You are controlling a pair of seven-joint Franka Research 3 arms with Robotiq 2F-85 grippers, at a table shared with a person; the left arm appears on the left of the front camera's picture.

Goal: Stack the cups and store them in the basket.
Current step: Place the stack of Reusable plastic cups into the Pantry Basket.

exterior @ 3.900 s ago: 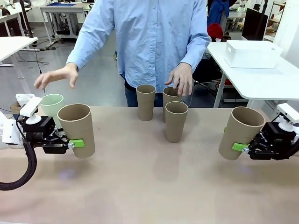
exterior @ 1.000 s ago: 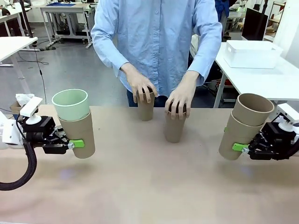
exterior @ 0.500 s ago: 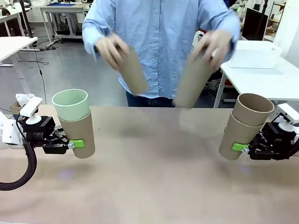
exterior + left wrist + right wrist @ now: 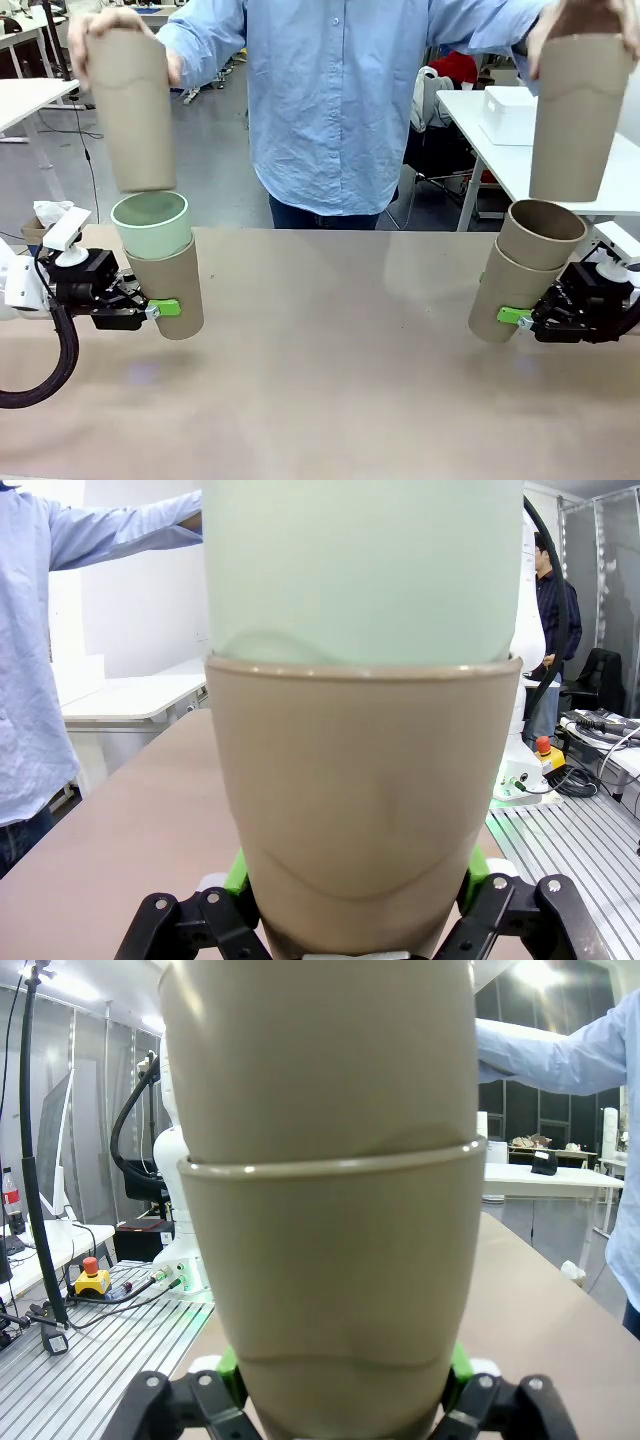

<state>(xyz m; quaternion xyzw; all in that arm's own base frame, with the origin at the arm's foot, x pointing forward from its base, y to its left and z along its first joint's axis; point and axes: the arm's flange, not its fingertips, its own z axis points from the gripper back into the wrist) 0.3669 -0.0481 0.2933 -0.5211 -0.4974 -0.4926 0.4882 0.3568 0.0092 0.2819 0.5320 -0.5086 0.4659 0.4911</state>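
Observation:
My left gripper (image 4: 165, 308) is shut on a tan cup (image 4: 178, 282) held upright over the table's left side. A mint-green cup (image 4: 152, 226) is nested in it. The person's hand holds another tan cup (image 4: 131, 108) just above the green one. On the right side my right gripper (image 4: 513, 316) is shut on a tan cup (image 4: 506, 288) with a second tan cup (image 4: 541, 236) nested inside. The person's other hand holds a tan cup (image 4: 580, 115) above that stack. The left wrist view shows the green pads clamping the tan cup (image 4: 360, 810), and the right wrist view shows the same grip on its tan cup (image 4: 335, 1280). The white basket (image 4: 506, 113) sits on a side table at the far right, partly hidden.
The person stands at the far edge in a light blue shirt, arms spread wide over both grippers. The brown table (image 4: 330, 350) lies bare between the arms. White lab tables stand beyond it on both sides.
The person picked two tan cups up off the table's far middle and carried them outward, one over each held stack. Both grippers kept still.

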